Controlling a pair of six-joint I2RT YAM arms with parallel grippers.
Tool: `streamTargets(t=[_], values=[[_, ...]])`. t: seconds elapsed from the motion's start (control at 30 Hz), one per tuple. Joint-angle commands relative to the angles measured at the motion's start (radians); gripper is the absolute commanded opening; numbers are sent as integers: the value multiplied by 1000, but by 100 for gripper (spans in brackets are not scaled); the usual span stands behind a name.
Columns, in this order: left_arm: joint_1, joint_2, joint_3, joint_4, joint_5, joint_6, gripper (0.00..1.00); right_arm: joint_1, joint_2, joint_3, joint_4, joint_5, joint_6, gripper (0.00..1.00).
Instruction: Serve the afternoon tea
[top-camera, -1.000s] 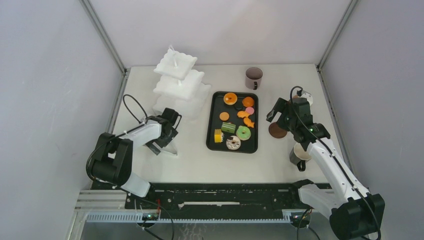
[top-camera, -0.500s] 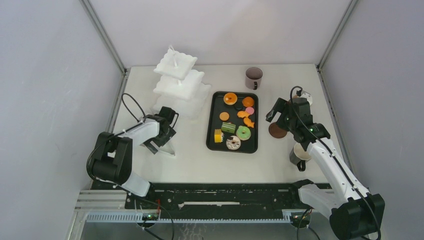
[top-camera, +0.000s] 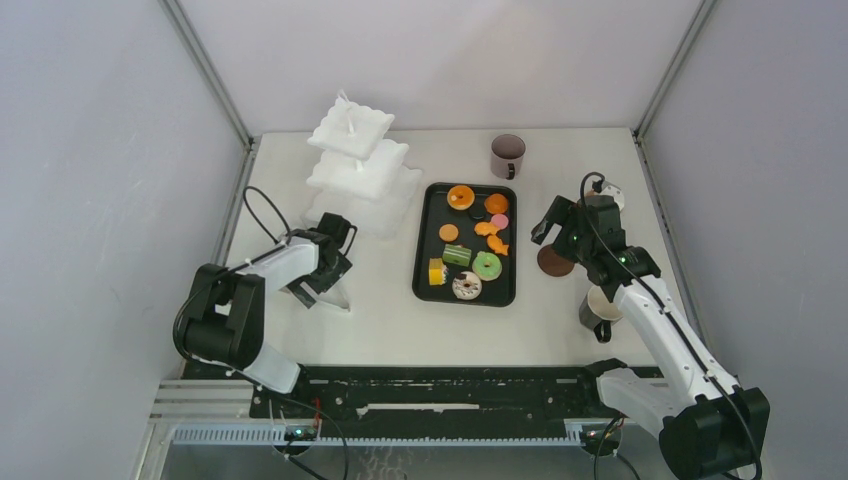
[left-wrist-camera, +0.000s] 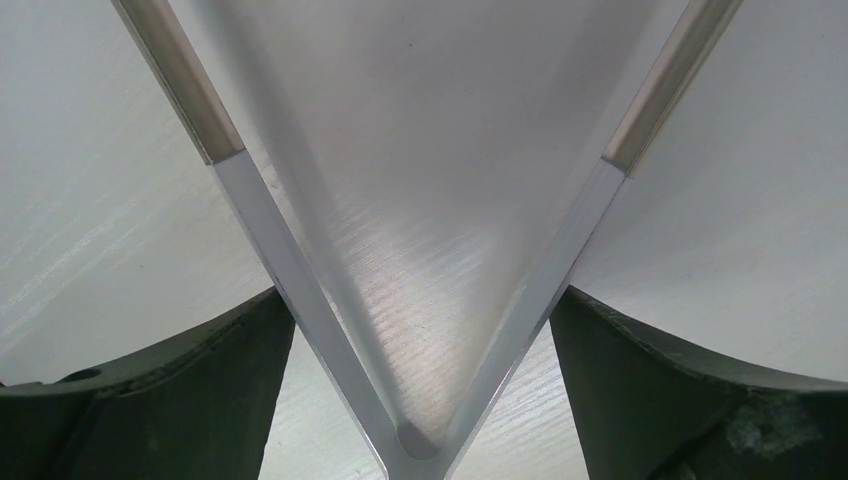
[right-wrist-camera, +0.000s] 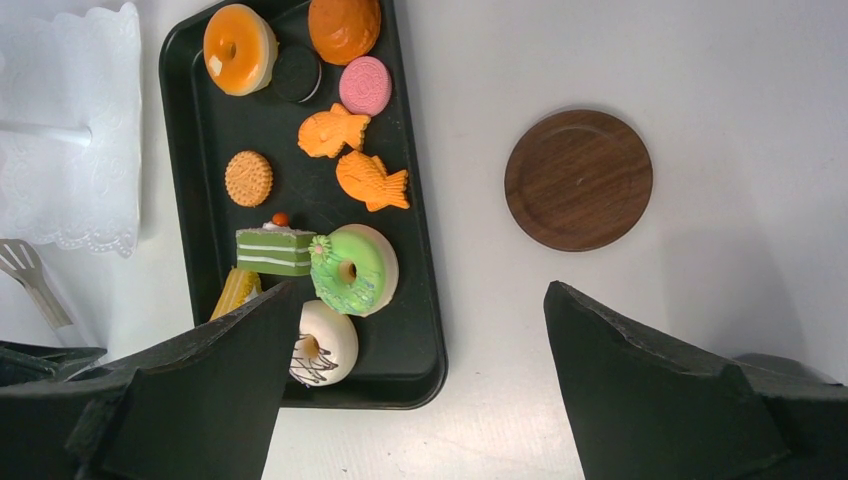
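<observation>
- A black tray (right-wrist-camera: 195, 150) lies mid-table and holds every pastry I can see.
- At its far end are an orange doughnut (right-wrist-camera: 240, 48), a dark cookie (right-wrist-camera: 296, 72) just beside it, an orange bun (right-wrist-camera: 344, 27) and a pink cookie (right-wrist-camera: 364, 85).
- In the middle are two orange fish (right-wrist-camera: 332, 131), one just behind the other, with a tan cookie (right-wrist-camera: 248, 178) to their left.
- At the near end, a green cake slice (right-wrist-camera: 276, 250) touches a green doughnut (right-wrist-camera: 353, 269).
- A white doughnut (right-wrist-camera: 325, 343) sits just in front of them, and one of my right fingers half hides a yellow piece (right-wrist-camera: 237, 290).
- A white tiered stand (top-camera: 358, 165) rises left of the tray, close to its far corner.
- A brown coaster (right-wrist-camera: 578, 180) lies flat on the table right of the tray, apart from it.
- The far mug (top-camera: 507, 155) stands upright just beyond the tray's far right corner.
- The near mug (top-camera: 598, 308) stands nearer than the coaster, partly covered by my right arm.
- My right gripper (right-wrist-camera: 417, 295) hangs above the table between tray and coaster, jaws spread wide.
- My left gripper (left-wrist-camera: 420, 295) sits low, left of the tray, near the stand's foot.
- It is open around metal tongs (left-wrist-camera: 308, 300) near the hinge. Its fingers stand on either side of the tongs' arms, which fan out in a V.
</observation>
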Motion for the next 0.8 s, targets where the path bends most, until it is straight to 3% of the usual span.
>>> streamTargets(t=[0.0, 0.77], values=[[5, 14, 44, -6, 18, 15, 99, -6, -3, 2, 31, 0, 3, 99], [5, -1, 31, -4, 24, 4, 86, -6, -8, -8, 26, 7, 6, 99]])
